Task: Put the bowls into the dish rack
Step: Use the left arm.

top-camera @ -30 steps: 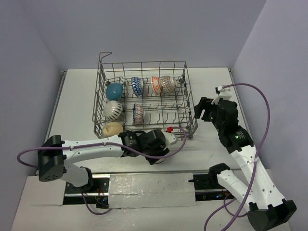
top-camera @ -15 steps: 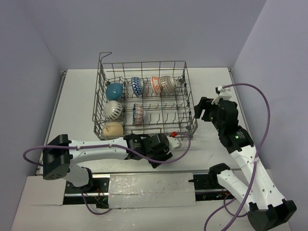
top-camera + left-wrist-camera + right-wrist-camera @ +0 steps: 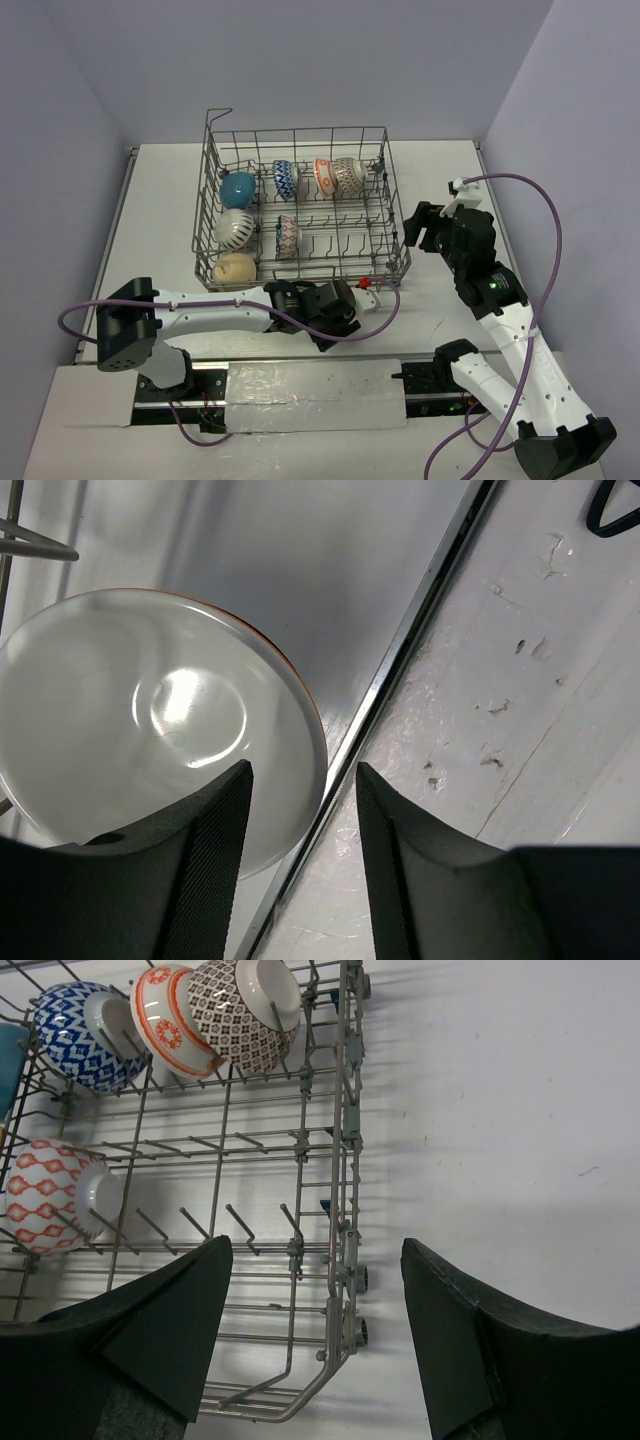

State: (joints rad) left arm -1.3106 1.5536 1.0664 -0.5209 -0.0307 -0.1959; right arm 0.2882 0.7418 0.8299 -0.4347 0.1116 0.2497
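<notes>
You face a white table (image 3: 160, 200) boxed by plain lavender walls (image 3: 300, 60) at nine, twelve and three o'clock; a metal rail (image 3: 120, 210) edges its nine o'clock side.

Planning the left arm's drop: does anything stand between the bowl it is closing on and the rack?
Only the rack's own near wall. The left gripper is closing on the bowl's rim, just outside that wall.
</notes>
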